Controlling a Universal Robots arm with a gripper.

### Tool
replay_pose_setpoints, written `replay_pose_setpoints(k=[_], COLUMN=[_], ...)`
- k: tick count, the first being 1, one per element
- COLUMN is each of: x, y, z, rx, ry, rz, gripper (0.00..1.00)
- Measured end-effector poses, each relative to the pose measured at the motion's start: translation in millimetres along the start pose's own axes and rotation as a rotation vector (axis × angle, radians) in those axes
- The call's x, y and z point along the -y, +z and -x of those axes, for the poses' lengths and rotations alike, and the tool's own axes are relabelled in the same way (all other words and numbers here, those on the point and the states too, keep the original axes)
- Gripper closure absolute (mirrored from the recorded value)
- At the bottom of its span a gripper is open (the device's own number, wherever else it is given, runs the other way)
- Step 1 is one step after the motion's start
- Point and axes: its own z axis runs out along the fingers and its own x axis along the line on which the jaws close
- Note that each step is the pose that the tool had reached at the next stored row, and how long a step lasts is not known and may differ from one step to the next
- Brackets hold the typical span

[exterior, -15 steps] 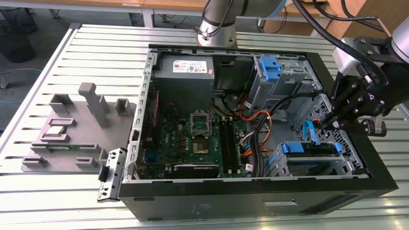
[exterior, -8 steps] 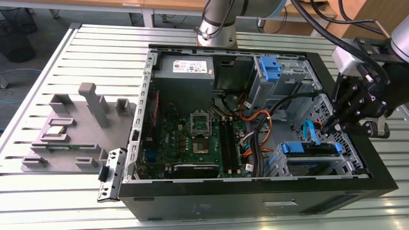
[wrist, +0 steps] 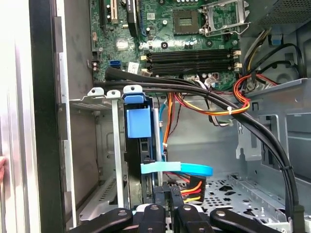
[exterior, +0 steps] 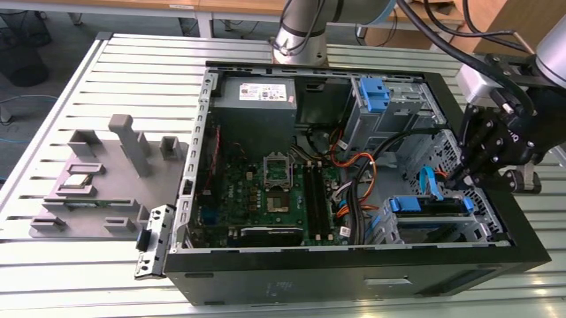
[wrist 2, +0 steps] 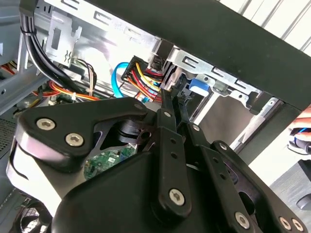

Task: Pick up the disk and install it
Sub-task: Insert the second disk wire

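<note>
White slatted metal tabletop (exterior: 132, 59), open black computer case (exterior: 292, 278), silver disk in blue bracket (exterior: 427, 207) slotted in its bay, black pincer (exterior: 466, 177) at its 1 o'clock, nearly shut, holding nothing.

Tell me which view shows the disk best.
The first wrist view: the disk stands edge-on in its bay, blue bracket facing the camera. The exterior view shows its blue bracket from above; the second wrist view shows a blue corner.

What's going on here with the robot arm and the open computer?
A robot arm is working inside an open computer case that lies on a slatted table. Its gripper reaches into the drive cage corner on the exterior view's right. The disk, in its blue bracket, sits in that cage, and the gripper is close beside it near the cables.
</note>
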Motion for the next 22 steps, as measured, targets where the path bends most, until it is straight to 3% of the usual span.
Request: replay_pose_setpoints(k=[7, 22], x=[-1.5, -4.9], y=[2.6, 4.9], z=[-0.4, -8.2], rx=[0.0004, 0.0003], ry=[-0.038, -0.079], rz=[-0.0152, -0.0207], gripper=[0.84, 0.84])
